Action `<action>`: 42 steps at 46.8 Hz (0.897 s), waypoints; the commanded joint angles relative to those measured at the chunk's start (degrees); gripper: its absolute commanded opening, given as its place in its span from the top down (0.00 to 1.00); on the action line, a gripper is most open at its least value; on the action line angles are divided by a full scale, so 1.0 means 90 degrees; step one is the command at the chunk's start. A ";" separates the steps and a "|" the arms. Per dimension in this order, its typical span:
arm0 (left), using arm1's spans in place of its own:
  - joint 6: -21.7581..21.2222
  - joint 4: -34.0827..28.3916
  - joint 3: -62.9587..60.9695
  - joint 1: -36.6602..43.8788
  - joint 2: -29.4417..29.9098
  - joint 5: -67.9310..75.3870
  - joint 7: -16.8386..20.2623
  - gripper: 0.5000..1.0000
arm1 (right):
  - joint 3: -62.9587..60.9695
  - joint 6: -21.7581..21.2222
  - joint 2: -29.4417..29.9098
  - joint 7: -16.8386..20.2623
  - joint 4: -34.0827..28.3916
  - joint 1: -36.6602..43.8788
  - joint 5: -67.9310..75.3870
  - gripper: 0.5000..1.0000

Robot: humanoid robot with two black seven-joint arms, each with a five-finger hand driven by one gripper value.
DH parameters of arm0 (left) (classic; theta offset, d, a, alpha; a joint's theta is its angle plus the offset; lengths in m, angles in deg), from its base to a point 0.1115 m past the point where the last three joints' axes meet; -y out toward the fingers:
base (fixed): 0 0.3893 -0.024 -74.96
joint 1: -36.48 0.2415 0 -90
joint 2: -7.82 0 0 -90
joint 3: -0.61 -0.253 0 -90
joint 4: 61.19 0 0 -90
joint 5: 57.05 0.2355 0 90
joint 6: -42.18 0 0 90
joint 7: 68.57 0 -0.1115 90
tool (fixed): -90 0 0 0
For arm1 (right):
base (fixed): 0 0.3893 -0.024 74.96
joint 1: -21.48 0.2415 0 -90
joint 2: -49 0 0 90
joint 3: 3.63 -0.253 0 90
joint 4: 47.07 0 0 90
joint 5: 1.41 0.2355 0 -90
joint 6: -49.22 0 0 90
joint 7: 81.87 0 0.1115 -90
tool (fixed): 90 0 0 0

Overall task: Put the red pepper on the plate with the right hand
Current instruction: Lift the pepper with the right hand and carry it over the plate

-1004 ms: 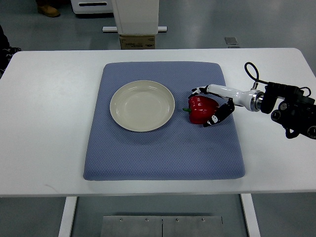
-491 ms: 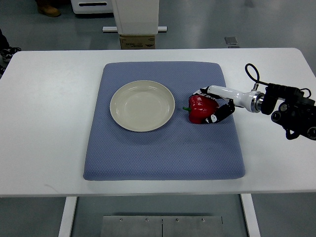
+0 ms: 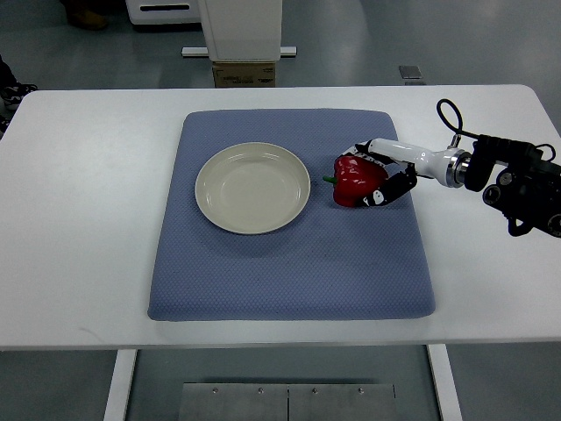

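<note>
A robotics lab or test room: a plain white table (image 3: 88, 219) stands on a grey, smooth floor (image 3: 368, 44), laid with a blue padded mat (image 3: 289, 263) as a work surface. Behind it rises a white equipment pedestal (image 3: 241, 26) with a cardboard box (image 3: 244, 74) at its base. A brown shoe (image 3: 85, 16) of a person shows at the far edge.

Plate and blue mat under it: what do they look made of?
The plate looks like glazed ceramic or melamine: cream, smooth, faintly glossy, with a raised rim. The blue mat looks like a padded fabric cushion: matte, finely dotted weave, rounded soft edges. Neither can be told for certain.
</note>
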 commanded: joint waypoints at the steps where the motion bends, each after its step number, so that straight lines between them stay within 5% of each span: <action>1: 0.0000 0.0000 0.0000 0.0000 0.0000 -0.0001 0.0000 0.00 | -0.0020 0.0000 0.0021 0.0052 0.0000 0.0184 0.0020 1.00; 34: 0.0000 0.0000 0.0000 0.0000 0.0000 -0.0001 0.0000 0.00 | -0.0010 -0.0078 0.2374 0.0833 0.1181 0.1093 0.0244 1.00; 42: 0.0000 0.0000 0.0000 0.0000 0.0000 -0.0011 0.0000 0.00 | 0.0000 -0.0068 0.2472 0.0892 0.1357 0.1084 0.0244 1.00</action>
